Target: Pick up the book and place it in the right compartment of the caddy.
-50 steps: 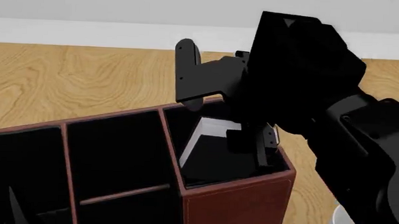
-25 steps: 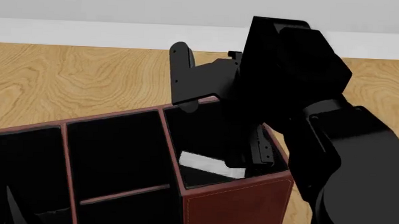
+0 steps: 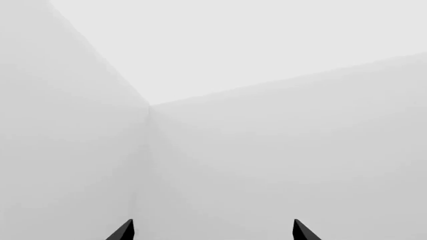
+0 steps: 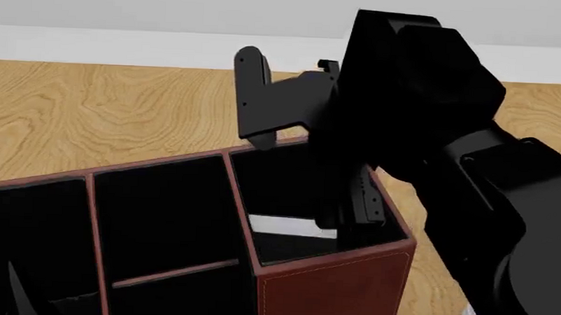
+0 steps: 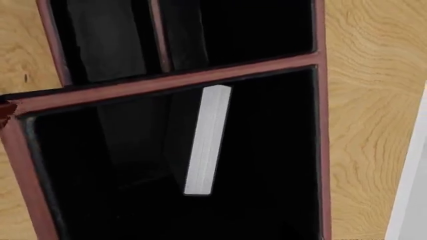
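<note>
The reddish-brown caddy (image 4: pixel 332 289) stands at the front of the wooden table. The black book lies low inside its tall right compartment (image 4: pixel 275 182), with only the white page edges (image 4: pixel 292 226) showing. In the right wrist view the same white page edges (image 5: pixel 208 140) run along the black-lined compartment (image 5: pixel 267 150). My right gripper (image 4: pixel 351 205) hangs just over the compartment's mouth, open and apart from the book. Its fingertips do not show in the right wrist view. My left gripper (image 3: pixel 212 232) is open and empty, and faces a bare white wall corner.
The caddy's middle section with a shelf divider (image 4: pixel 166 223) and a further section (image 4: pixel 34 247) lie to the left. The wooden table (image 4: pixel 105 116) stretches behind to a white wall (image 4: pixel 125 47). A white thing (image 5: pixel 410 190) shows beside the caddy.
The book has left my right gripper: it stood tilted in the jaws, then dropped into the right compartment. The right arm has lifted slightly.
</note>
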Controlling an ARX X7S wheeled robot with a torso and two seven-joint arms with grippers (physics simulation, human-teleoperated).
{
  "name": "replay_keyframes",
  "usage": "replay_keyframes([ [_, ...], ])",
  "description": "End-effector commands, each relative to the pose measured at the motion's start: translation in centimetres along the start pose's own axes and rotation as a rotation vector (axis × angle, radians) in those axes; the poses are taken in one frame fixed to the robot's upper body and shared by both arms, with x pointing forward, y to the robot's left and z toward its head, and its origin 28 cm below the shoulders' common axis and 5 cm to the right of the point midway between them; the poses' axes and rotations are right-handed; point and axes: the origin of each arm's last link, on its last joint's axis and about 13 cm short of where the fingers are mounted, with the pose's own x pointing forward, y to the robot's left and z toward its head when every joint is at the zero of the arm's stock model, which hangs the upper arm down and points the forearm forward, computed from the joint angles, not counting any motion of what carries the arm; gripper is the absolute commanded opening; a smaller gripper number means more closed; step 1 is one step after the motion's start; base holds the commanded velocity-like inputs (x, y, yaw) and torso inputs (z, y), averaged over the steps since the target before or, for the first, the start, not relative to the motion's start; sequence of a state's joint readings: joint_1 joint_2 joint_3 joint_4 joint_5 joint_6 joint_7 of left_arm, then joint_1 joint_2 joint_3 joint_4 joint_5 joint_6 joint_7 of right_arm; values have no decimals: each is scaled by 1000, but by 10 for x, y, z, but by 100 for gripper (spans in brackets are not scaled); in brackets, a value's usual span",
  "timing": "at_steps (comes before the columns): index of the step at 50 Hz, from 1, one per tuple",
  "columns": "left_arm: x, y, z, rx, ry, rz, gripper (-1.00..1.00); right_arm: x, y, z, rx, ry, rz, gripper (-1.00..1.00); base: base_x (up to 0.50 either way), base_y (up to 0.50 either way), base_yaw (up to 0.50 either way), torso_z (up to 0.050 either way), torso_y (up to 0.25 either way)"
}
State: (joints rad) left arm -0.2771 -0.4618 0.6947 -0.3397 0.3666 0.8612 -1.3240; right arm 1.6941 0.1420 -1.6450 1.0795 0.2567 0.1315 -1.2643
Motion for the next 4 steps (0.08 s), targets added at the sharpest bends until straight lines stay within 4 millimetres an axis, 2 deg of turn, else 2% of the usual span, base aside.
replay_keyframes([
  [1,0,0,0,-4,-10,0,100,-13,4,3,-11,-9,-22,100,0,0,0,0,0],
  [4,0,0,0,-6,-12,0,100,-19,6,4,-13,-17,-33,100,0,0,0,0,0],
])
